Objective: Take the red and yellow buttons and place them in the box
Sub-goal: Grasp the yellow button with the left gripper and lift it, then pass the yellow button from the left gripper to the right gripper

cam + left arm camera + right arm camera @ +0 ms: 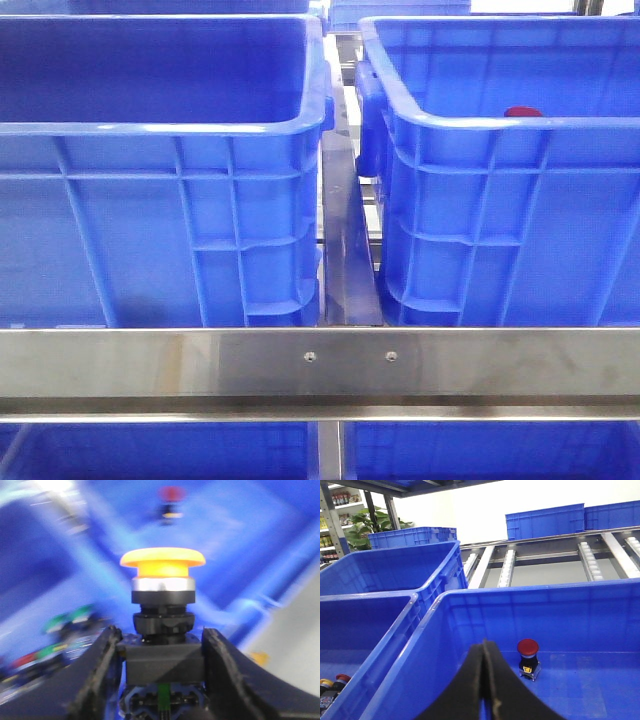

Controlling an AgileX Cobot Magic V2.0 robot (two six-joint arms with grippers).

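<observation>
Front view: I see 2 blue crates side by side behind a steel rail. The right-hand box shows a sliver of the red button just above its near rim. Neither arm appears here.

Left wrist view: my left gripper has its jaws clamped on the black base of the yellow button, whose cap stands upright between and above them. The background is blurred.

Right wrist view: my right gripper has its jaws pressed together, holding nothing. The red button stands upright on the box floor, just beyond and beside the jaws.
</observation>
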